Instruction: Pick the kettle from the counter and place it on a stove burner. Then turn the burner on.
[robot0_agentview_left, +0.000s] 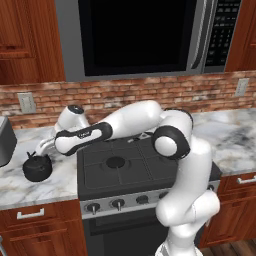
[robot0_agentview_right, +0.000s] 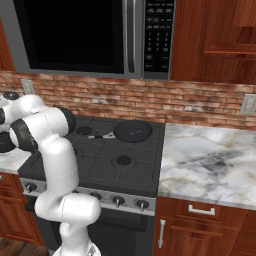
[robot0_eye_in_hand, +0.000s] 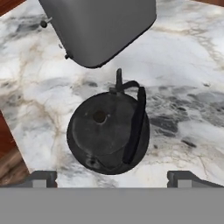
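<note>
Currently: kettle sits on counter left of stove, beside grey appliance | gripper above it, fingers spread wide, holding nothing | done: nothing yet | left: grasp, move to front-left burner, turn knob.

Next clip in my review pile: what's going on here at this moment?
A white robot arm reaches left over the counter, its gripper open and poised above the black kettle, not touching it yet. The kettle sits on the marble beside a grey appliance, left of the stove. The front-left stove burner is bare, and a flat black pan rests on a back burner. Nothing has been picked up so far.
</note>
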